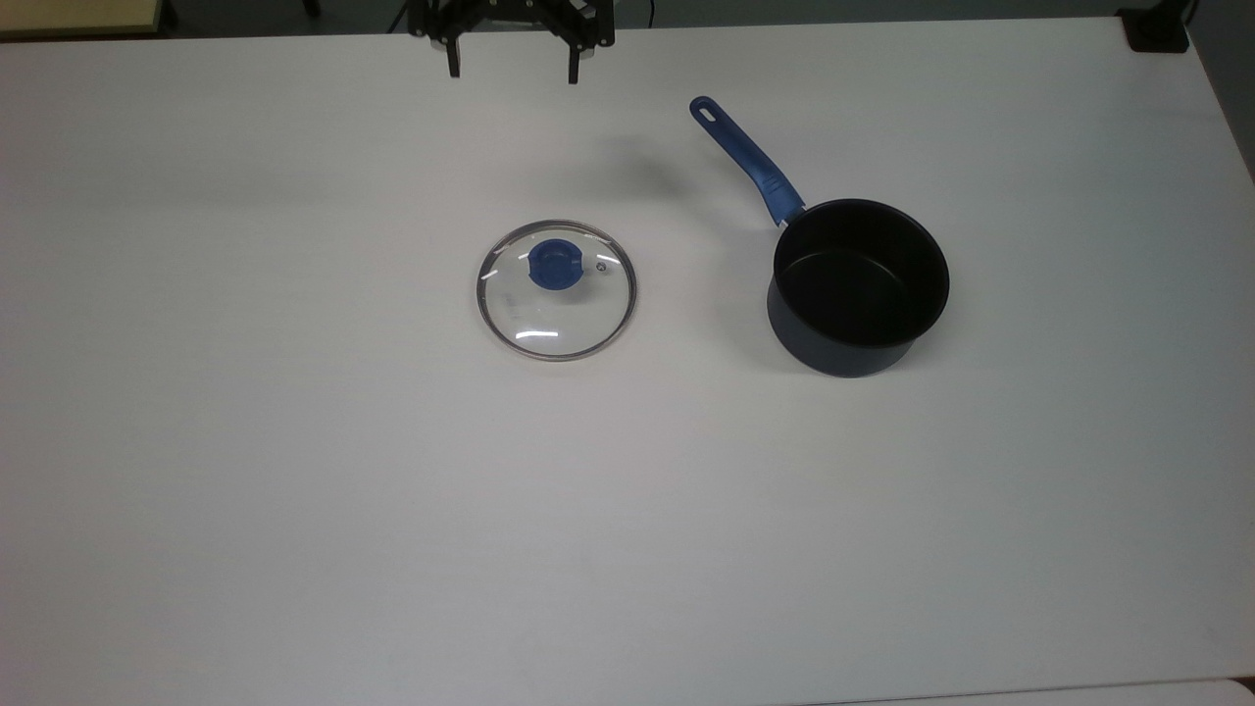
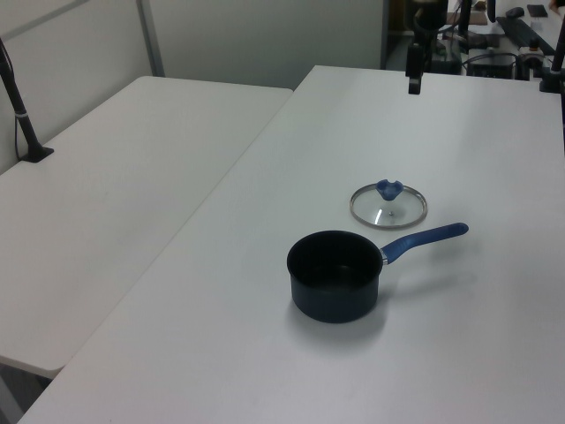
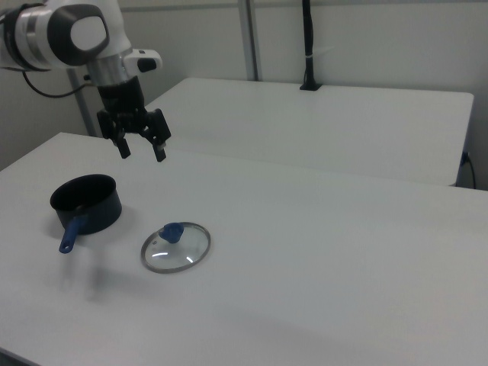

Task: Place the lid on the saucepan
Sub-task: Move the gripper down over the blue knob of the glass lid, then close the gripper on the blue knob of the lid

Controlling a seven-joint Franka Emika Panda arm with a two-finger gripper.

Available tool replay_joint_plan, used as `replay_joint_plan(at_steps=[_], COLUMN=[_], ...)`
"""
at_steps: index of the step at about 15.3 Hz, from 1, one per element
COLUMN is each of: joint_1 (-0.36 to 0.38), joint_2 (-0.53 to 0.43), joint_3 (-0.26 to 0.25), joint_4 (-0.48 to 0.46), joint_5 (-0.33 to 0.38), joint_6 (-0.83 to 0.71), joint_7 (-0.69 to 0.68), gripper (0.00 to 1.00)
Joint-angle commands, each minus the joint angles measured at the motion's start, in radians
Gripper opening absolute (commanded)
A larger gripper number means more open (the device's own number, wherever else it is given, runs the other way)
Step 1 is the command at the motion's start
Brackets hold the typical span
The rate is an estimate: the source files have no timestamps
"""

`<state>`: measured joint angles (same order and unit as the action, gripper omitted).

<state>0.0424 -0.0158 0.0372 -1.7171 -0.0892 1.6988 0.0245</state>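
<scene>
Two fingers of the tool (image 3: 141, 149) spread wide, holding nothing, high above the surface (image 1: 294, 441); the lid (image 1: 556, 289) lies apart from the saucepan (image 1: 860, 284).

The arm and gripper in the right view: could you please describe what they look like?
The arm is white and rounded, with a grey disc on the joint cap, dark bands between segments and a black cable trailing off at the right view's left. Its wrist narrows to a black section carrying the gripper, which is black with two slim straight fingers.
</scene>
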Motion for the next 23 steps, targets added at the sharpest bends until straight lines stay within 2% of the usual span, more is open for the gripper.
replay_joint_plan(at_steps=[1,5,12,15,18,20,23], joint_1=[-0.006,0.002,0.013,0.014,0.011,0.010,0.010], joint_2=[0.059,0.082,0.250,0.273,0.278,0.280,0.281], joint_3=[-0.005,-0.005,0.006,0.015,0.015,0.015,0.017], joint_4=[-0.030,-0.156,-0.194,-0.231,-0.229,-0.229,-0.225], joint_5=[0.014,0.014,0.006,0.006,0.006,0.006,0.011], joint_6=[0.031,0.215,0.346,0.426,0.437,0.438,0.455], joint_7=[-0.084,-0.086,-0.107,-0.107,-0.124,-0.138,-0.138], gripper=[1.00,1.00,1.00,0.93,0.89,0.82,0.82])
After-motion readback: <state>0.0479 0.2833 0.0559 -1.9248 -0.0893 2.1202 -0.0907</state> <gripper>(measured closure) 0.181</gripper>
